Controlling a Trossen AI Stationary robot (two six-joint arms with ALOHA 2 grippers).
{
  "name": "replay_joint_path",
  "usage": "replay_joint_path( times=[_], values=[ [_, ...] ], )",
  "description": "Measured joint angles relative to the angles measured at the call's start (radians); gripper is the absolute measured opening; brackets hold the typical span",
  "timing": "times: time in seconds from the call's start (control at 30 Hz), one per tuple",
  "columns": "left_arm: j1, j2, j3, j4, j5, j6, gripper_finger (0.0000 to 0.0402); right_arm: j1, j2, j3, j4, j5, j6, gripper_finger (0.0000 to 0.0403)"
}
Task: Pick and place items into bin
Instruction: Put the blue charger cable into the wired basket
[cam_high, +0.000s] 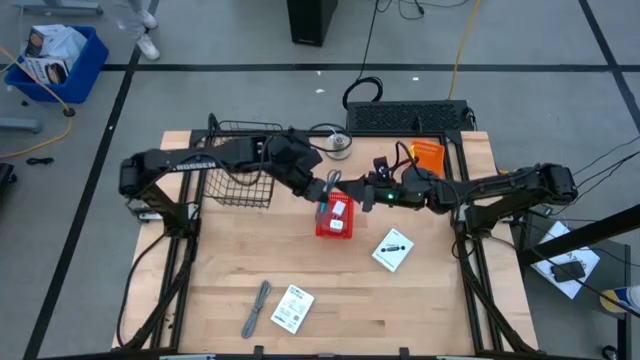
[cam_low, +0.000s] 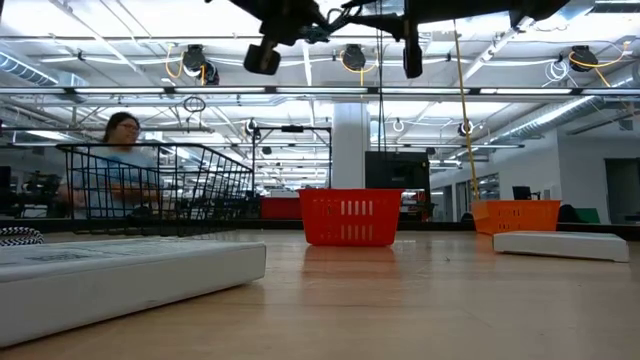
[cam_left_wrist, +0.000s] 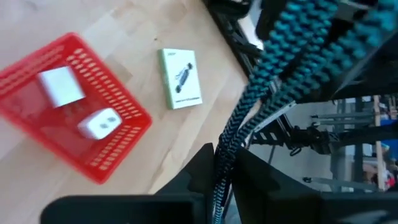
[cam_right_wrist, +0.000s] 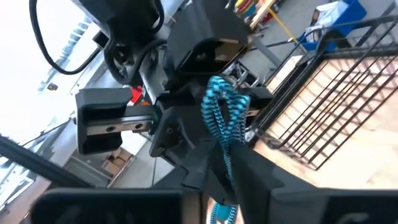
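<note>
Two white blocks (cam_left_wrist: 62, 87) lie in the red bin (cam_high: 335, 219), both claws meet above it gripping one teal braided cord (cam_right_wrist: 222, 115), while two packets (cam_high: 393, 249) and another cord (cam_high: 257, 308) remain on the surface (cam_high: 400, 310).

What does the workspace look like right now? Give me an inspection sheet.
Surface: wooden table, mostly bare.
Job's things: red bin mid-table holds two white blocks; a teal braided cord is gripped above it; white packets and a grey bundled cord lie loose.
Clutter: black wire basket, orange bin.
Grippers: left gripper and right gripper both shut on the cord.
Cables: yellow cable on floor.
Surroundings: a standing person behind the table.
</note>
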Motion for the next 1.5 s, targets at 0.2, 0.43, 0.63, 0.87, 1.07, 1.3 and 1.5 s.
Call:
replay_joint_path(
  times=[0.2, 0.43, 0.63, 0.87, 1.07, 1.3, 1.5],
  values=[
    [0.066, -0.059, -0.001, -0.148, -0.026, 0.045, 0.0016, 0.005, -0.018, 0.000, 0.016, -0.011, -0.029, 0.0133],
    [0.199, -0.174, -0.001, -0.385, -0.167, 0.133, 0.0040, 0.005, -0.068, 0.000, -0.003, -0.030, -0.082, 0.0193],
    [0.360, -0.249, -0.001, -0.613, -0.368, 0.132, 0.0024, 0.005, -0.086, 0.001, -0.007, -0.031, -0.141, 0.0207],
    [0.528, -0.194, -0.001, -0.697, -0.479, 0.209, 0.0024, 0.005, -0.086, 0.001, -0.008, -0.034, -0.147, 0.0201],
    [0.601, -0.044, -0.001, -0.703, -0.439, 0.253, 0.0028, 0.006, -0.086, 0.001, 0.009, -0.036, -0.135, 0.0200],
    [0.586, 0.137, -0.002, -0.717, -0.433, 0.324, 0.0019, 0.010, -0.086, 0.001, 0.013, -0.056, -0.096, 0.0195],
    [0.543, 0.258, -0.002, -0.734, -0.428, 0.405, 0.0047, 0.010, -0.086, 0.001, 0.053, -0.055, -0.095, 0.0195]
  ],
)
